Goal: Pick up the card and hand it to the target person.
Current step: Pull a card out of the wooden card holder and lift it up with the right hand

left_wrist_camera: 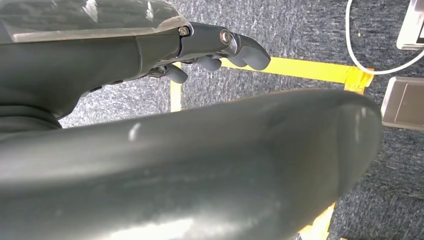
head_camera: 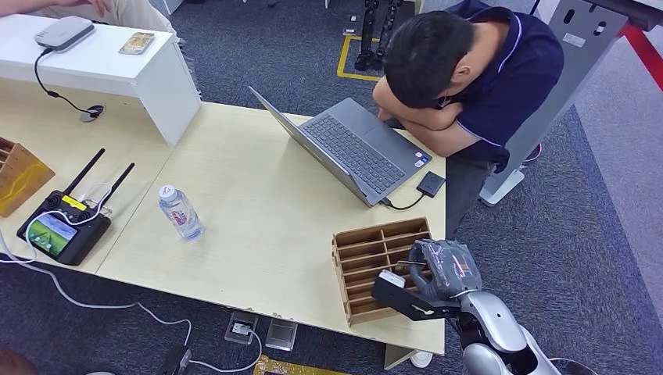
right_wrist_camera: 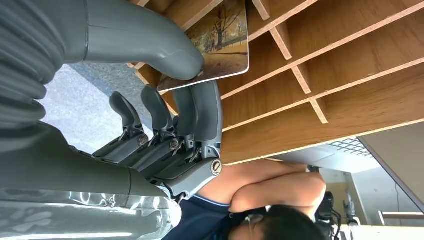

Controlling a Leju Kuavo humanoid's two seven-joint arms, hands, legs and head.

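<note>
The card [right_wrist_camera: 220, 42], printed with an autumn tree scene, sits in a slot of the wooden divider box [head_camera: 375, 262] at the near right corner of the table [head_camera: 258, 226], pinched between the thumb and fingers of the right hand [head_camera: 442, 269]. The left hand [left_wrist_camera: 210, 50] hangs over grey carpet crossed by yellow tape [left_wrist_camera: 300, 70], fingers loosely curled and holding nothing. Beyond the box, at the table's far right, a person [head_camera: 469, 78] slumps head-on-arms beside an open laptop [head_camera: 352, 148], with a water bottle [head_camera: 180, 212] standing to the left.
</note>
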